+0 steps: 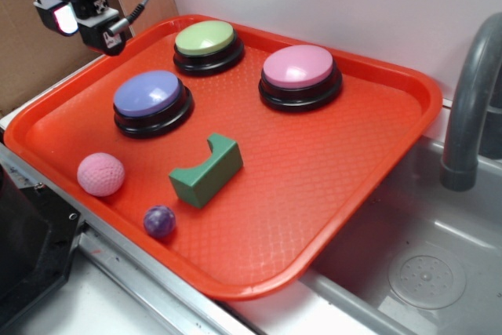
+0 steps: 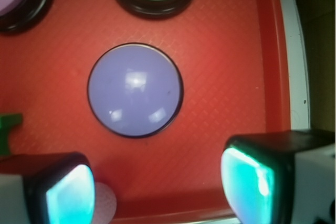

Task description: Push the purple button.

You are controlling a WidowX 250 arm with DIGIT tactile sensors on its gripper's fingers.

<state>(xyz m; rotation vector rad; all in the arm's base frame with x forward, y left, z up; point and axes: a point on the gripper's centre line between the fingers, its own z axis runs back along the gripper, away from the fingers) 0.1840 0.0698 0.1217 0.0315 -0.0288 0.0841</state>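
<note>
The purple button (image 1: 149, 94) (image 2: 135, 89), a periwinkle dome on a black base, sits at the left of the orange tray (image 1: 329, 194). My gripper (image 1: 82, 17) hangs high above the tray's left side, well clear of the button. In the wrist view the button lies ahead of the gripper (image 2: 157, 187), whose two glowing pads stand wide apart with only tray floor between them, so it is open and empty.
A green-topped button (image 1: 206, 39) and a pink-topped button (image 1: 299, 68) stand behind. A pink ball (image 1: 100, 173), a small shiny purple ball (image 1: 159, 221) and a green block (image 1: 206, 169) lie toward the front. A sink with a grey faucet (image 1: 471, 100) is on the right.
</note>
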